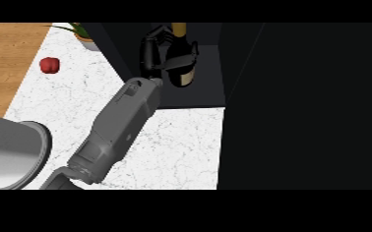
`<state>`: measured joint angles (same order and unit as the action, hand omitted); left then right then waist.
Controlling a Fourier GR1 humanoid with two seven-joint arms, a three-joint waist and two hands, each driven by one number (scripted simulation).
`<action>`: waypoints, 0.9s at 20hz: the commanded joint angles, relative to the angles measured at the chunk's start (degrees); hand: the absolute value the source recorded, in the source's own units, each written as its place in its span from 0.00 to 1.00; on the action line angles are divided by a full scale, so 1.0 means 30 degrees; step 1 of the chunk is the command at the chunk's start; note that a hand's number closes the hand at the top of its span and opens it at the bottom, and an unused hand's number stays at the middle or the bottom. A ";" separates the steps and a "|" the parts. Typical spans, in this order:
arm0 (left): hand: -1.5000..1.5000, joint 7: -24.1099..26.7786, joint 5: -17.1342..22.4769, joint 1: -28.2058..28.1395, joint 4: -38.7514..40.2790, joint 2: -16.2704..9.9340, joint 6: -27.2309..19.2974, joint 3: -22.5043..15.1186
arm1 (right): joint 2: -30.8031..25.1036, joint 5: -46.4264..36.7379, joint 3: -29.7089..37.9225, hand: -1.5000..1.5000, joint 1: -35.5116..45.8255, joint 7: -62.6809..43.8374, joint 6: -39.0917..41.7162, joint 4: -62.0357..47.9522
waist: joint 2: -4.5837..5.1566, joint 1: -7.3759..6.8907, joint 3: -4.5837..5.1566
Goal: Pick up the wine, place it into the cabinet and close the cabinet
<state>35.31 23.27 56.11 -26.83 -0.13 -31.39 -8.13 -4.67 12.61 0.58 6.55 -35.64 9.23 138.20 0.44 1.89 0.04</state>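
Note:
The wine bottle [182, 76] is dark with a gold neck and a pale label. It stands upright inside the open dark cabinet [208, 91] at the back of the counter. My left hand [154, 54] is shut on the bottle from its left side, with the thumb lying across the bottle's front. The grey forearm runs in from the lower left of the head view. The cabinet's door [305, 103] stands open as a wide black panel filling the right side. My right hand does not show.
On the white marble counter [181, 147], a small red fruit [49, 65] lies at the far left. A potted plant [84, 35] stands at the back left. A grey round metal vessel [22, 152] fills the lower left corner.

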 commanded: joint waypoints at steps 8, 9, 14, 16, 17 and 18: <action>1.00 0.0630 0.1448 0.2080 0.3076 0.0036 0.1144 0.2239 | 0.0106 0.1410 -0.0033 0.00 -0.0636 -0.0162 0.0124 0.1447 | 0.0037 0.0139 -0.0007; 1.00 0.0752 0.1674 0.2549 0.3202 0.0039 0.1034 0.2782 | 0.0343 0.0842 -0.0503 0.00 -0.0858 -0.0021 0.0044 0.1622 | 0.0065 0.0209 -0.0004; 1.00 0.0814 0.2222 0.2794 0.4059 -0.0321 0.2235 0.3509 | 0.0047 0.1140 -0.0455 0.00 -0.0406 -0.0599 0.0011 0.1896 | 0.0105 0.0290 0.0002; 1.00 0.1003 0.2521 0.3256 0.4376 -0.0436 0.2312 0.3816 | 0.0617 0.0266 -0.1211 0.00 -0.1091 0.0694 0.0307 0.1320 | 0.0195 0.0487 -0.0001; 1.00 0.1844 0.2536 0.2203 0.4509 -0.0215 0.2704 0.3836 | 0.0225 0.0734 -0.0807 0.00 -0.0583 -0.0564 -0.0116 0.1805 | 0.0150 0.0359 0.0008; 1.00 0.1957 0.2515 0.2615 0.4867 0.0044 0.2406 0.3868 | 0.0646 -0.0191 -0.1591 0.00 0.0047 0.0101 -0.0214 0.1070 | 0.0239 0.0463 0.0014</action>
<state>39.49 29.36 63.39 -14.54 0.07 -25.41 0.69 -3.47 12.48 -2.53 5.91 -33.97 9.72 137.94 0.57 3.22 -0.23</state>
